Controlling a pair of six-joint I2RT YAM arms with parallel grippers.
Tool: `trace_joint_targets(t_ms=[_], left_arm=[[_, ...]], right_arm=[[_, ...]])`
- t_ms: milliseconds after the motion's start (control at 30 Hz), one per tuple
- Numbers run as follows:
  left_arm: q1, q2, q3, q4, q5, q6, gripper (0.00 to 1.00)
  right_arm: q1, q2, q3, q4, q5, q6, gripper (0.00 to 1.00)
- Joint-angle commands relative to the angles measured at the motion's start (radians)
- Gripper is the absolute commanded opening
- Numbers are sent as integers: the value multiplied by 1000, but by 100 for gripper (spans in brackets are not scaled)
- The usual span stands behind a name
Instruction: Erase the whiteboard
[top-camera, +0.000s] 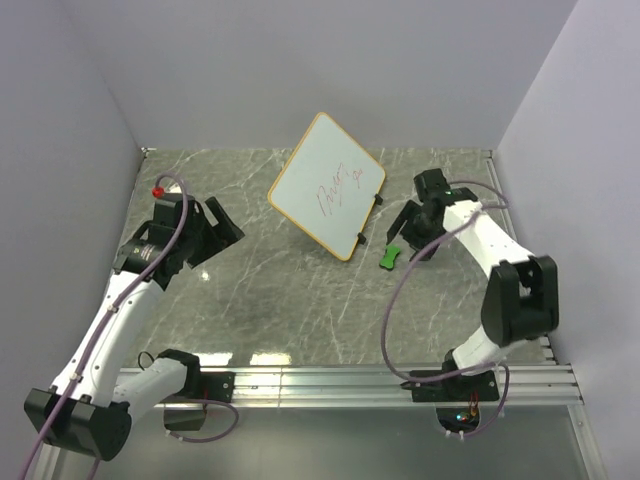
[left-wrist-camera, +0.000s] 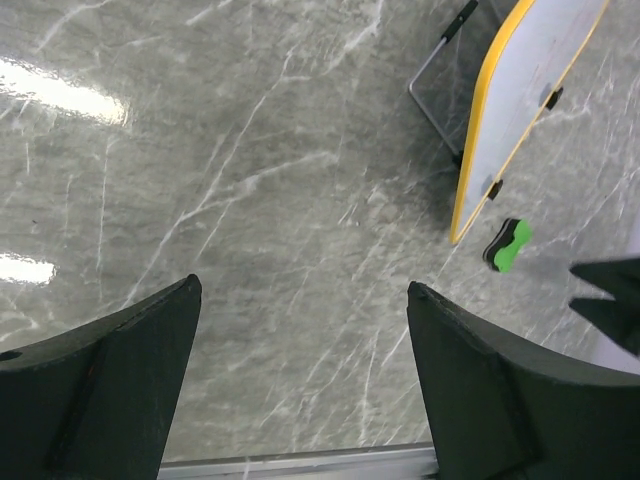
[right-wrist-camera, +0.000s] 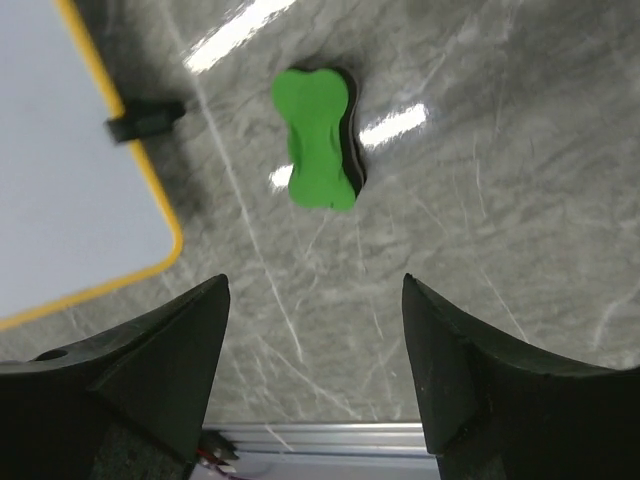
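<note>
The whiteboard (top-camera: 325, 187), white with an orange-tan rim and red scribbles, lies tilted at the table's back middle; it also shows in the left wrist view (left-wrist-camera: 530, 90) and the right wrist view (right-wrist-camera: 70, 170). The green bow-shaped eraser (top-camera: 390, 257) lies on the table just right of the board's near corner, also in the right wrist view (right-wrist-camera: 318, 138) and the left wrist view (left-wrist-camera: 508, 245). My right gripper (top-camera: 418, 235) is open and empty, hovering just right of the eraser. My left gripper (top-camera: 215, 232) is open and empty, well left of the board.
The grey marble table (top-camera: 290, 300) is walled at the back and sides. An aluminium rail (top-camera: 350, 385) runs along the near edge. Small black clips (right-wrist-camera: 145, 118) sit on the board's right edge.
</note>
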Motion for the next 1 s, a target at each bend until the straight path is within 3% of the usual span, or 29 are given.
trace_joint_targets(t_ms=[0, 433, 967], left_arm=[[-4, -32, -2, -2, 35, 68, 89], [-4, -44, 4, -11, 17, 66, 89], [-4, 22, -19, 64, 15, 25, 88]], right_arm=[[2, 77, 24, 74, 0, 67, 76], [15, 333, 191, 47, 53, 21, 72], [64, 379, 211, 11, 97, -80, 68]])
